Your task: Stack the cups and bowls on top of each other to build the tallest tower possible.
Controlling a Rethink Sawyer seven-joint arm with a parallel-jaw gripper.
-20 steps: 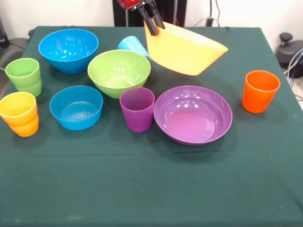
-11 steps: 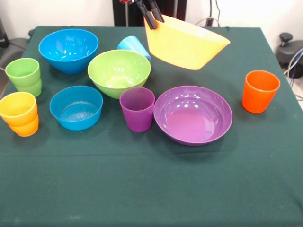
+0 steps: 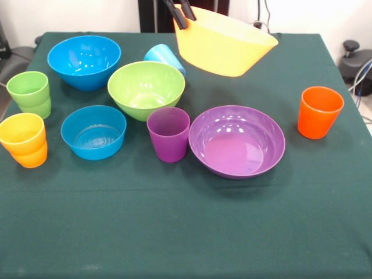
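Observation:
My gripper (image 3: 181,16) is shut on the rim of the big yellow bowl (image 3: 224,46), which hangs tilted in the air above the table's far middle. Below it stand the lime green bowl (image 3: 146,88) and the purple bowl (image 3: 237,140). A big blue bowl (image 3: 84,60) sits at the far left, a smaller flat-bottomed blue bowl (image 3: 93,131) nearer. A purple cup (image 3: 168,133) stands between the green and purple bowls. A light blue cup (image 3: 164,57) lies behind the green bowl. Green cups (image 3: 30,93) and yellow-on-orange cups (image 3: 24,139) stand at the left, an orange cup (image 3: 318,111) at the right.
The dark green tablecloth (image 3: 186,226) covers the table. Cables and a dark object (image 3: 356,61) lie beyond the right edge.
The gripper has lifted the yellow bowl higher and slightly left; its fingers now reach the picture's top edge. Nothing on the table moved.

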